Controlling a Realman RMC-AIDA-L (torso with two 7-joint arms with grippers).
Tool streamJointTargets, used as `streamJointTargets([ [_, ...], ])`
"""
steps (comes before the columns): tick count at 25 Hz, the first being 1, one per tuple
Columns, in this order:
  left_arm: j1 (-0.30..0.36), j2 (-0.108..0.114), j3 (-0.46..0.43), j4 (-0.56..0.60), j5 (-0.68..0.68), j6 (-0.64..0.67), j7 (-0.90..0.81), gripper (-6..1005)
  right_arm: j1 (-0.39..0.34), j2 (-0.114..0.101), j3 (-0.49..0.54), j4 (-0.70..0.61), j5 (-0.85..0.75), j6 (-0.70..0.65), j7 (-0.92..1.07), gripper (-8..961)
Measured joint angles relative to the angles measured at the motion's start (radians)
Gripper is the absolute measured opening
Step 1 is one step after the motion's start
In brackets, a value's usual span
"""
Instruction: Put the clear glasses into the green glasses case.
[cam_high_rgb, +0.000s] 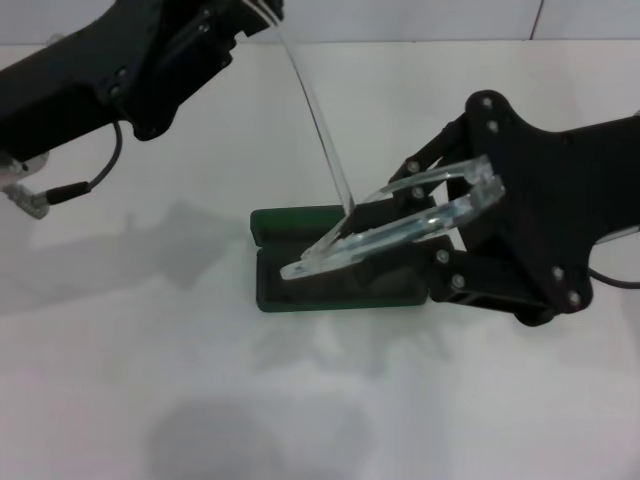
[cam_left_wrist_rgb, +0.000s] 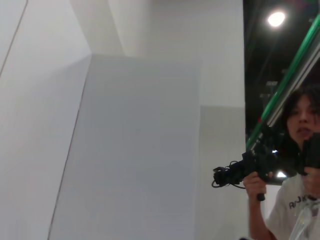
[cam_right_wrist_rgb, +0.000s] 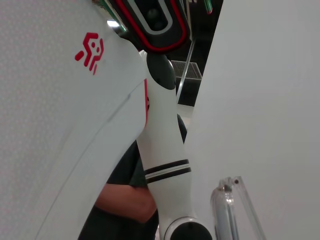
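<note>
The right gripper (cam_high_rgb: 300, 268) hangs over the open green case (cam_high_rgb: 335, 288) on the table (cam_high_rgb: 200, 400); its black fingers (cam_high_rgb: 370, 243) pinch the clear glasses. Left gripper (cam_high_rgb: 247, 6), jaws unclear, angles slightly up. Best lower slowly, centred over the case.

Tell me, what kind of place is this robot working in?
Probably a robot lab or test room. A plain white table holds only a green glasses case, white panels wall it in, and a person stands nearby holding a camera.
</note>
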Motion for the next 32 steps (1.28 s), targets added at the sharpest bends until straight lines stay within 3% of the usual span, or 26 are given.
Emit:
streamJointTargets([
  [7, -0.035, -0.02, 0.023, 0.009, -0.014, 0.009, -0.009, 56, 0.009, 0.0, -0.007, 0.029, -0.003, 0.026, -0.001, 127],
  [32, -0.03, -0.02, 0.2, 0.012, -0.114, 0.023, -0.009, 56, 0.001, -0.003, 0.002, 0.063, -0.003, 0.11, -0.015, 130],
])
